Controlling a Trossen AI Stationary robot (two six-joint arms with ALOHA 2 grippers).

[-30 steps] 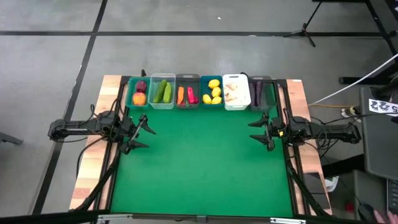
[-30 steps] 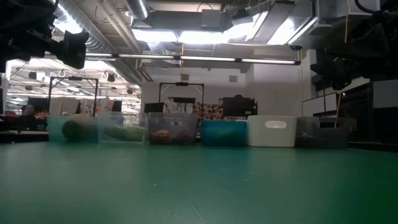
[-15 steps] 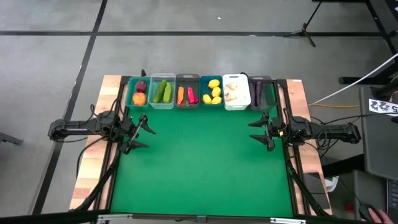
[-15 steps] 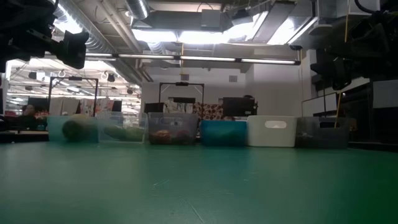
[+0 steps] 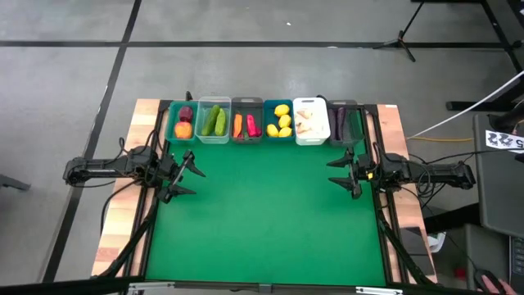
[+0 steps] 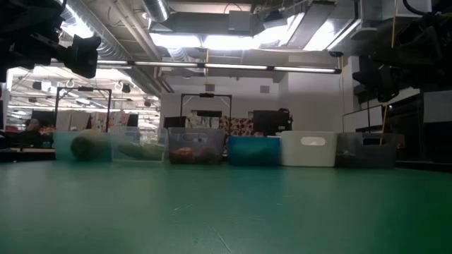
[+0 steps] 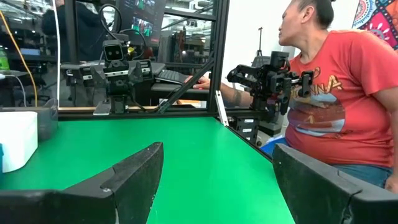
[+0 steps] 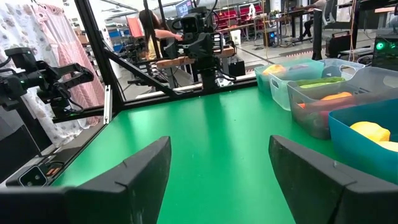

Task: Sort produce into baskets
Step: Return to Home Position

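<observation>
Six baskets stand in a row along the far edge of the green mat (image 5: pixel 262 221), each resting on its base. The teal-green one (image 5: pixel 182 121) holds a dark red and an orange piece. The clear one (image 5: pixel 214 120) holds cucumbers and the grey one (image 5: pixel 246 121) a carrot and a red pepper. Lemons lie in the blue one (image 5: pixel 279 120), whitish pieces in the white one (image 5: pixel 311 120), and an eggplant in the dark one (image 5: pixel 344 123). My left gripper (image 5: pixel 190 176) is open and level at the mat's left edge. My right gripper (image 5: pixel 334 173) is open at the right edge. Both hold nothing.
The mat's middle and near part (image 6: pixel 226 212) lies bare between the two arms. A person in a red shirt (image 7: pixel 329 93) sits beyond the table's near right corner. Black frame posts (image 8: pixel 99 56) rise at the table's edges.
</observation>
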